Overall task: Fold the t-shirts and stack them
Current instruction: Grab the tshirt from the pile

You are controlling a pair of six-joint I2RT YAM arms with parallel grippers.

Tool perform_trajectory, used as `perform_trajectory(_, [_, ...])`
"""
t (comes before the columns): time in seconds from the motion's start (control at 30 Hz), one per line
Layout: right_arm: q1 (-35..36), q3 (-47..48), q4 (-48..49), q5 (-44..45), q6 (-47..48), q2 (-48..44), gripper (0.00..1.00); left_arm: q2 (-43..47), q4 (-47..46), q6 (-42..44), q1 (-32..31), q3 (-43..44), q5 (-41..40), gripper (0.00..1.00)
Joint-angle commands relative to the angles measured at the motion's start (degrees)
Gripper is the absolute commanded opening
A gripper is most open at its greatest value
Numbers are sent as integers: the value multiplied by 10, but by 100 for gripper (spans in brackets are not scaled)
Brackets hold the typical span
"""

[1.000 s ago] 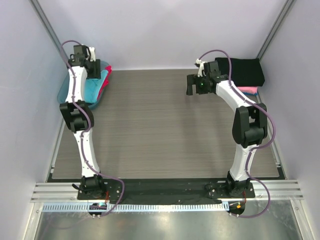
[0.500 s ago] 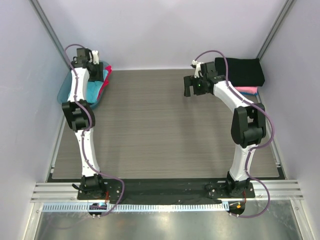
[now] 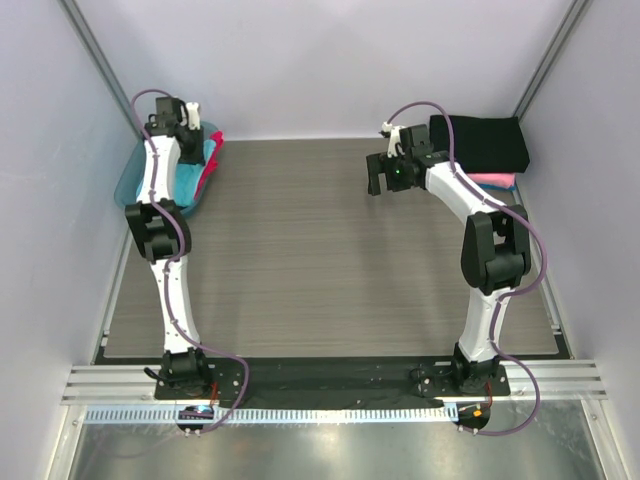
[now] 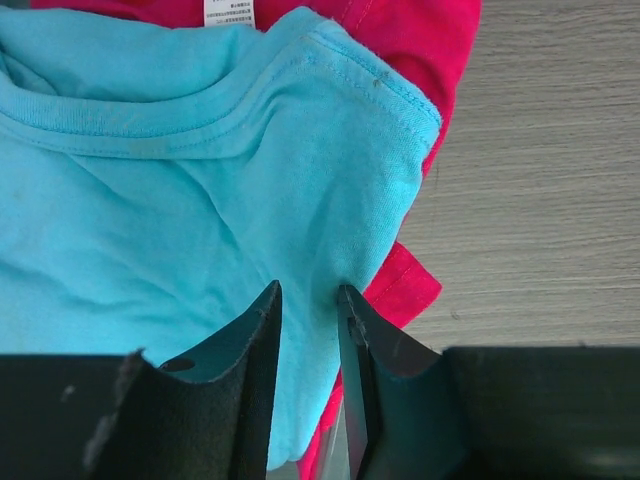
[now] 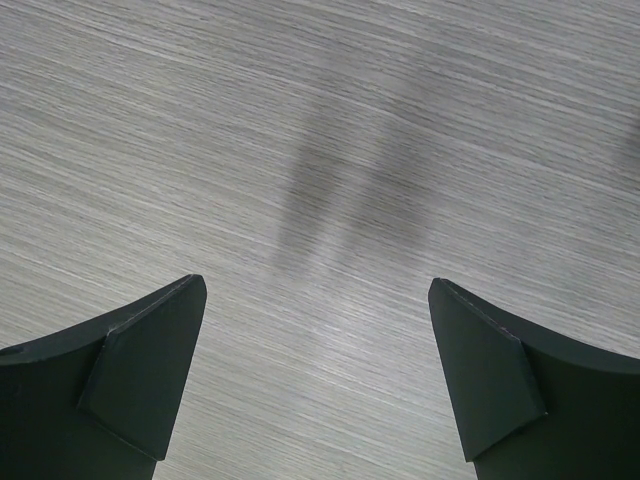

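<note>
The turquoise t-shirt (image 4: 200, 200) lies crumpled on the red-magenta t-shirt (image 4: 420, 30) in the tub at the back left; both also show in the top view, turquoise (image 3: 188, 172) and red-magenta (image 3: 213, 165). My left gripper (image 4: 307, 290) stands over them, its jaws nearly together with a fold of turquoise cloth between them. It shows in the top view (image 3: 194, 138) too. A folded black t-shirt (image 3: 485, 142) lies on a pink one (image 3: 497, 181) at the back right. My right gripper (image 5: 315, 285) is wide open and empty above bare table, left of that stack (image 3: 380, 175).
A translucent blue-grey tub (image 3: 130, 180) holds the left shirts against the left wall. A white label (image 4: 228, 12) shows at the turquoise neck. Walls close the table (image 3: 320, 260) on the left, back and right.
My left gripper has shifted a little down and to the right over the tub. My right gripper has drifted slightly left. The shirts lie much as before.
</note>
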State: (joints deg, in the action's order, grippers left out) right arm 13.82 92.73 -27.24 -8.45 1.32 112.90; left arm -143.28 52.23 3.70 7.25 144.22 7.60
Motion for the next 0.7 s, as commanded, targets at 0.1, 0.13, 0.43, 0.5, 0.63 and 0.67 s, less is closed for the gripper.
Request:
perform_trajectory(0.1, [6,15,18,5,10,1,100,-7,4,11,-4,19,13,33])
perform_trajectory(0.13, [6,15,18,5,10,2,100,-8,4,12,-4,19,15,33])
perform_trajectory(0.43, [9,15,18,12,18,-3,100,-21,8,13,-4,20,43,12])
perform_trajectory(0.5, [11,14,18,16,20,-4,100,-19,4,10,-1,23,44,0])
perform_trajectory(0.63, [16,18,18,21,29,-8,100,3,-1,-1,11,26,30,0])
perform_trajectory(0.67, [17,23,19,26,32,-8,100,24,-2,0,15,26,29,0])
